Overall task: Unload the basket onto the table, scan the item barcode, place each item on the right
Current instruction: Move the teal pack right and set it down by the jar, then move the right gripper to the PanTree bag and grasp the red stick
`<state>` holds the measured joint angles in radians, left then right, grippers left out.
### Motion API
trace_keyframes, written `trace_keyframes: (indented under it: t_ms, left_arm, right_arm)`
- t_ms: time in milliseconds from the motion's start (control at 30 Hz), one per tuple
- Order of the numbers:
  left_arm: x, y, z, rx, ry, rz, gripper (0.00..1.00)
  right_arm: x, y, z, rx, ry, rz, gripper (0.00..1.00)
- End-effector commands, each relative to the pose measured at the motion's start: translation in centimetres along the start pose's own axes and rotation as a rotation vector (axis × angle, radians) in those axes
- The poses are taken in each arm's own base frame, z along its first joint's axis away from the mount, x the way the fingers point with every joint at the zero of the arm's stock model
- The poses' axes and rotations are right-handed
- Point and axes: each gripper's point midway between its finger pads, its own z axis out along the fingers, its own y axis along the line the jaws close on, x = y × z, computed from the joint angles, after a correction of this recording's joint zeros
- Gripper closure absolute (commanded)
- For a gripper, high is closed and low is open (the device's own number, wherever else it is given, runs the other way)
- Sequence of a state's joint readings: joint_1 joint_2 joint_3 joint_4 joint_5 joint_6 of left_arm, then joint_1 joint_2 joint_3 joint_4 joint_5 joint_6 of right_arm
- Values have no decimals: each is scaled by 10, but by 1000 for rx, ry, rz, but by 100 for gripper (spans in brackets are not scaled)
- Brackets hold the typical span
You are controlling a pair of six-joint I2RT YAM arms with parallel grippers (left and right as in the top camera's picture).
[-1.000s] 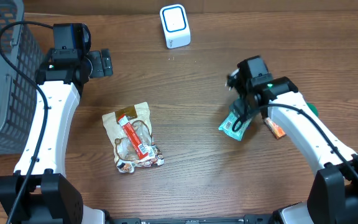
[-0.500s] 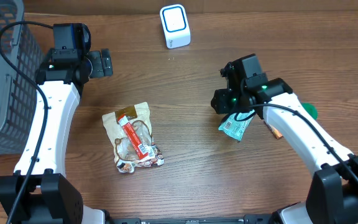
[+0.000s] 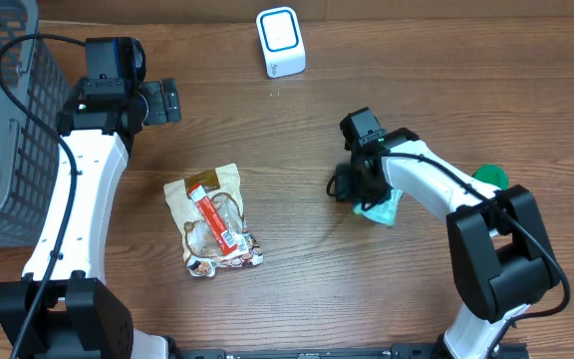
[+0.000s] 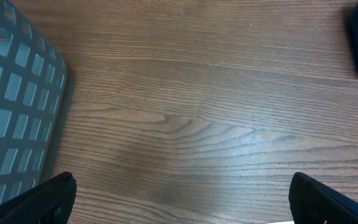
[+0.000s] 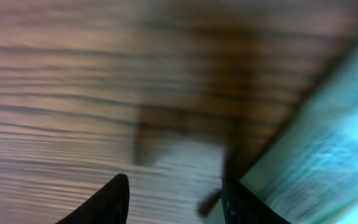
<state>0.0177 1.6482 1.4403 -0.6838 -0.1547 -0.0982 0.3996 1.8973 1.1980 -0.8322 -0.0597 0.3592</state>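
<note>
A teal packet (image 3: 386, 211) lies flat on the wooden table right of centre, partly under my right arm. My right gripper (image 3: 345, 185) hangs low at the packet's left edge. In the blurred right wrist view, the right gripper (image 5: 179, 205) is open with only bare wood between its fingertips, and the teal packet (image 5: 331, 155) lies just outside the right fingertip (image 5: 244, 202). A white scanner box with a blue-framed face (image 3: 280, 41) stands at the back centre. My left gripper (image 3: 164, 101) is wide open over bare table; the left wrist view shows the same of that gripper (image 4: 179, 202).
A beige snack bag with a red label (image 3: 213, 219) lies left of centre. A grey mesh basket (image 3: 3, 130) fills the far left; its wall (image 4: 11, 106) shows in the left wrist view. A green object (image 3: 492, 178) sits behind my right arm.
My right arm has swung left and down to the packet's left edge, and its jaws have narrowed. The left arm has not moved.
</note>
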Motion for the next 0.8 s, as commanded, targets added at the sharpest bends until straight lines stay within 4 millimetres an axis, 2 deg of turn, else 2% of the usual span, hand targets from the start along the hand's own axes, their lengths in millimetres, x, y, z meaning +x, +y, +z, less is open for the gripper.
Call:
trace_keyframes:
  t_ms: [0, 100, 200, 400, 533, 667, 767]
  left_arm:
    - [-2, 3, -1, -12, -6, -9, 0]
    - [-2, 3, -1, -12, -6, -8, 0]
    - [-2, 3, -1, -12, -6, -9, 0]
    - [-2, 3, -1, -12, -6, -8, 0]
    - [-2, 3, -1, -12, -6, -9, 0]
    - [-2, 3, -1, -12, -6, -9, 0]
    - [-2, 3, -1, -12, -6, -8, 0]
  right_arm:
    - [-5, -26, -2, 116, -27, 28, 50]
    - [-1, -41, -4, 153, -3, 54, 48]
    - [-3, -47, -5, 154, -3, 70, 48]
    - [-12, -38, -9, 109, -30, 66, 48]
    - [-7, 21, -28, -154, 9, 26, 55]
    - [-3, 69, -50, -239, -25, -82, 55]
    - [5, 111, -55, -296, -62, -186, 55]
